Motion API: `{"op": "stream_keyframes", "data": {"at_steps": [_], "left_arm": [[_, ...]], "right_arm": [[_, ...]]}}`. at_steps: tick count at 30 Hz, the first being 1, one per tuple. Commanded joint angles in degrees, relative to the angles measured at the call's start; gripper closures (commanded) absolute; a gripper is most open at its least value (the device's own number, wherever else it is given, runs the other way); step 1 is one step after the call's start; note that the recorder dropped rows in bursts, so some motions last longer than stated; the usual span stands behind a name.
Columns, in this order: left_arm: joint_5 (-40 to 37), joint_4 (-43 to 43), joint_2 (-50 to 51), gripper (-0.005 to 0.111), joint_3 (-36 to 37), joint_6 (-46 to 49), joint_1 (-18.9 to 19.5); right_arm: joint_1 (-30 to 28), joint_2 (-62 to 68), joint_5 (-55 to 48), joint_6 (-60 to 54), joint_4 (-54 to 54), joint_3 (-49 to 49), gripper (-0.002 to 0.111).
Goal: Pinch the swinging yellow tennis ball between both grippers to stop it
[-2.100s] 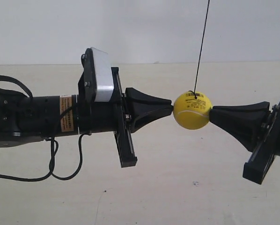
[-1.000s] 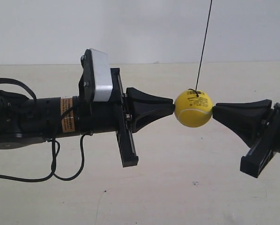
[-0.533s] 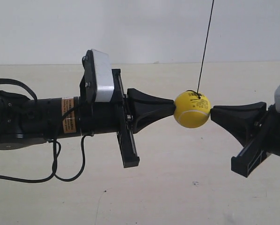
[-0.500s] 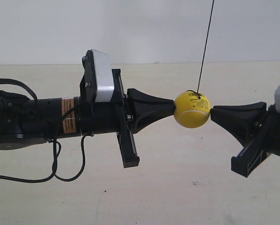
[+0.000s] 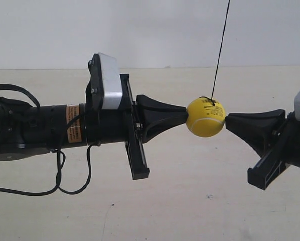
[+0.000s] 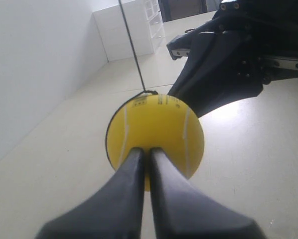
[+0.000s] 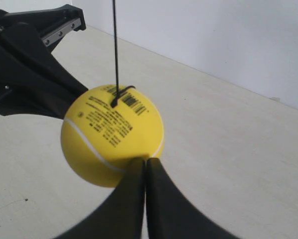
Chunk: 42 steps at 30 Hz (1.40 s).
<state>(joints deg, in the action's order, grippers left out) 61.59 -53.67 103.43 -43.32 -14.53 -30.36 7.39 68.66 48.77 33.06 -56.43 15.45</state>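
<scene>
The yellow tennis ball (image 5: 205,118) hangs on a thin black string (image 5: 220,50) above the table. It sits between two black wedge grippers that face each other. The gripper of the arm at the exterior view's left (image 5: 182,116) touches one side of the ball. The gripper of the arm at the exterior view's right (image 5: 228,120) touches the opposite side. In the left wrist view my left gripper (image 6: 145,149) is shut, its tips against the ball (image 6: 156,134). In the right wrist view my right gripper (image 7: 145,159) is shut, tips pressed on the ball (image 7: 109,134).
A pale table surface (image 5: 190,201) lies below, and a white wall (image 5: 150,30) stands behind. A black cable (image 5: 59,175) loops under the arm at the exterior view's left. White drawer units (image 6: 134,30) stand far off.
Over the last second the ball stayed almost in place. The arm at the exterior view's right turned. Nothing moved in the last half second.
</scene>
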Motion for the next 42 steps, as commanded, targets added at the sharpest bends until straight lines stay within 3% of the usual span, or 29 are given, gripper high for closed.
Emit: {"op": "stream_keyframes", "data": {"at_steps": [1, 11, 18, 29, 37, 42], "left_arm": [[0.44, -0.08, 0.03, 0.102, -0.34, 0.07, -0.82], [-1.4, 1.33, 0.03, 0.102, -0.34, 1.8, -0.82], [-6.58, 7.87, -0.2, 0.102, -0.34, 3.69, -0.18], [-10.7, 7.4, -3.76, 0.102, 0.4, 3.69, 0.77], [-14.12, -2.56, -7.99, 0.102, 1.03, -1.4, 1.27], [-13.16, -9.35, -9.34, 0.102, 0.14, -8.53, 1.27]], "right_arm": [[0.63, 0.08, 1.94, -0.66, -1.1, 0.35, 0.108], [0.63, -0.02, 0.78, -1.04, -0.44, 0.35, 0.108], [0.63, -0.02, -7.24, -2.13, 8.5, 0.35, 0.108], [0.63, -0.12, -8.95, -2.79, 10.47, 0.35, 0.108], [0.63, -7.88, -15.91, 0.07, 10.2, -0.32, 0.108], [0.63, -12.75, -7.96, 1.71, 1.72, -2.75, 0.108]]}}
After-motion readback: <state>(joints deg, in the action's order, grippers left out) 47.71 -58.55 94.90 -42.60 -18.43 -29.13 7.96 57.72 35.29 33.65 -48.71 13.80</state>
